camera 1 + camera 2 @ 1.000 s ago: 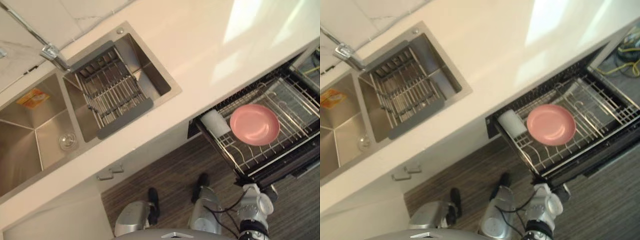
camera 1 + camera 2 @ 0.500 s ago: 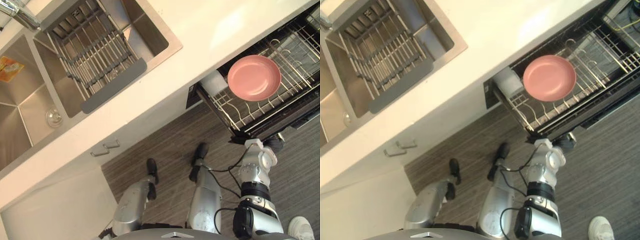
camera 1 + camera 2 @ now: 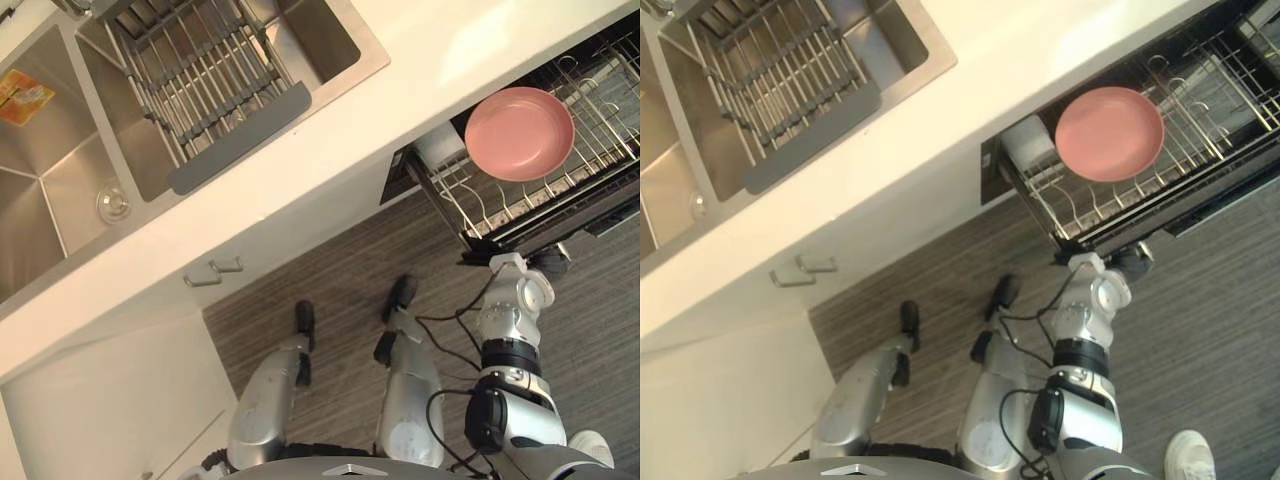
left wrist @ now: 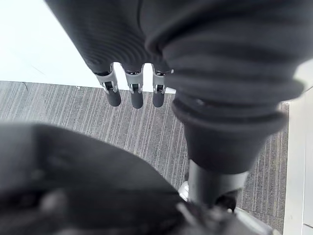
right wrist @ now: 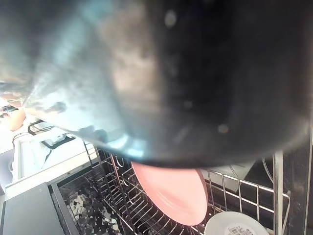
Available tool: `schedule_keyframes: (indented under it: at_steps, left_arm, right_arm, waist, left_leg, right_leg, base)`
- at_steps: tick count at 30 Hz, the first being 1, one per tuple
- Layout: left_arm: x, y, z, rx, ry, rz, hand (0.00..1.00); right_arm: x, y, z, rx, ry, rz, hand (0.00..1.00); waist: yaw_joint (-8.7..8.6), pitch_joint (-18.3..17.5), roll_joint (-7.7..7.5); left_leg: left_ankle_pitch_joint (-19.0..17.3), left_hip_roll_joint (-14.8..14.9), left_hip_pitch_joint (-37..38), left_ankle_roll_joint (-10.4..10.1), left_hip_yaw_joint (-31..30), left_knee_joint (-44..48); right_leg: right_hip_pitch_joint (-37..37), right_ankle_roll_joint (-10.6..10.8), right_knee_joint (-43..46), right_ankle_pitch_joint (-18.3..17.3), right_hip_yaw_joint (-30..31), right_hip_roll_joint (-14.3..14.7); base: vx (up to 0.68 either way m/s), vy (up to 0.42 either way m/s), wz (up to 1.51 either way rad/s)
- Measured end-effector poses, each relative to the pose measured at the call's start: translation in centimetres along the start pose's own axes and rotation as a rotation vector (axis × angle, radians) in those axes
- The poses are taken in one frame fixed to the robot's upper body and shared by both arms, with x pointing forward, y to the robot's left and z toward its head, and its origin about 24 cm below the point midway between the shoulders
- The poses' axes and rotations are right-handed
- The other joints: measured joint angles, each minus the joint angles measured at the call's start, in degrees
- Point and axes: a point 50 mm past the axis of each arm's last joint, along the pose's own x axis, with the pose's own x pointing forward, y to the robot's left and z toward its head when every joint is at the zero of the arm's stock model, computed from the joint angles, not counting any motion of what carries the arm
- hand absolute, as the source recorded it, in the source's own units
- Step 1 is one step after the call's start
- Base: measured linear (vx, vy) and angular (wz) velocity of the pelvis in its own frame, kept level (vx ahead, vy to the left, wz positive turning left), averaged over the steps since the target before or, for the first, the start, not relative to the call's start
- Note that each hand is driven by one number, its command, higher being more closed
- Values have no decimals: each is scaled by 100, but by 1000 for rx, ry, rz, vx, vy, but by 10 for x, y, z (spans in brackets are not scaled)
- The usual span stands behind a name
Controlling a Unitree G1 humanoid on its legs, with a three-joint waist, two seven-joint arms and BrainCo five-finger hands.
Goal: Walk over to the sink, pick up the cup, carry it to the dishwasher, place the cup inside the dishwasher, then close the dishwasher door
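Looking down over the counter point(image 3: 420, 60), see the cup point(image 3: 440, 150) in the pulled-out dishwasher rack point(image 3: 500, 205), at its corner against the counter on the sink side, just beside a pink plate point(image 3: 520, 133). Find the right hand point(image 3: 548, 268) at the rack's outer front edge; cannot tell whether open or closed. Find the left hand point(image 4: 136, 95) over the striped floor point(image 4: 98, 122), straight and relaxed, holding nothing. Note the sink point(image 3: 60, 180) with its drying rack point(image 3: 200, 80), well apart from the cup
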Motion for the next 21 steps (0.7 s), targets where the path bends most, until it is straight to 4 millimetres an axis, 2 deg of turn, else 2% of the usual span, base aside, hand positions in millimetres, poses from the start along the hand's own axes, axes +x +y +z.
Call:
schedule_keyframes:
  at_steps: [4,6,7,9,10,11,12,14,15,16,17,18,19,21]
  left_arm:
    - [1,1,-5,-5,14,4,0]
    - [1,1,-6,1,20,7,0]
    - [1,0,-4,17,15,7,0]
    - [2,-1,-4,24,17,2,0]
    - [3,-4,-2,29,11,-6,0]
    - [2,-4,4,44,-11,-2,0]
    - [2,-4,5,46,-16,-3,0]
    - [3,-6,2,53,-5,-10,0]
    - [3,-6,2,56,-5,-13,0]
    - [3,-7,2,59,-3,-13,0]
    - [3,-6,1,57,-1,-11,0]
    - [3,-5,1,58,0,-6,0]
    - [3,-4,-1,55,5,-4,0]
    - [3,-4,-1,56,6,-3,0]
  right_arm:
    - [-4,10,-20,3,183,39,100]
    - [-9,17,-29,-120,235,114,100]
    - [-13,15,-38,-265,284,162,100]
    - [-22,29,-47,-328,355,344,100]
    - [-29,48,-46,-317,373,465,100]
    - [-33,55,-47,-297,380,511,100]
    - [-34,60,-46,-290,378,530,100]
    - [-49,88,-47,-276,384,664,100]
    - [-49,93,-48,-279,386,668,100]
    - [-49,100,-48,-277,384,672,100]
    - [-48,103,-45,-274,373,674,100]
    - [-48,103,-45,-275,371,668,100]
    - [-49,104,-47,-272,373,666,100]
    - [-52,108,-47,-271,373,675,100]
  waist:
    - [-1,2,3]
    - [7,11,8]
    - [59,41,15]
    - [67,114,19]
    - [99,142,108]
    - [109,153,93]
    - [145,152,93]
    - [157,151,95]
    - [172,150,96]
    - [256,149,99]
    - [350,147,102]
    - [354,161,80]
    - [347,157,86]
    - [350,157,85]
  left_leg:
    - [16,74,33,-26,-103,9]
    - [31,175,58,-78,-119,6]
    - [52,197,146,-147,-177,12]
    - [54,286,125,-190,-169,2]
    - [63,471,36,-246,-165,-30]
    - [102,477,62,-339,-204,-1]
    - [140,478,71,-365,-249,-3]
    - [244,548,84,-292,-301,-29]
    - [244,546,78,-282,-292,-29]
    - [181,538,53,-183,-280,-56]
    - [114,606,-8,-157,-346,-145]
    - [130,539,27,-276,-382,-143]
    - [167,527,62,-308,-446,-122]
    - [194,538,33,-222,-482,-124]
  right_leg:
    - [141,-10,-117,5,-14,129]
    - [168,-59,-61,38,21,218]
    - [179,-159,-2,2,25,256]
    - [178,-159,-64,-32,22,380]
    - [-19,-193,412,-220,81,480]
    - [-203,-377,1077,-757,423,469]
    - [-214,-359,1094,-763,408,503]
    - [-213,-449,1076,-830,299,604]
    - [-218,-450,1059,-831,251,605]
    - [-226,-450,982,-831,127,619]
    - [-254,-484,1047,-810,39,624]
    - [-317,-466,1161,-844,43,547]
    - [-310,-617,1212,-916,-46,534]
    - [-316,-616,1162,-915,-90,569]
  base:
    - [-31,-98,-4]
    - [5,-100,1]
    - [31,-102,4]
    - [-5,-168,-23]
    - [-33,-236,-24]
    - [-23,-214,-18]
    - [15,-212,-6]
    - [-24,-188,-16]
    - [-44,-139,-13]
    - [-57,-140,-17]
    - [-46,-111,-10]
    - [-42,-100,6]
    - [-20,-93,10]
    - [-20,-108,-3]
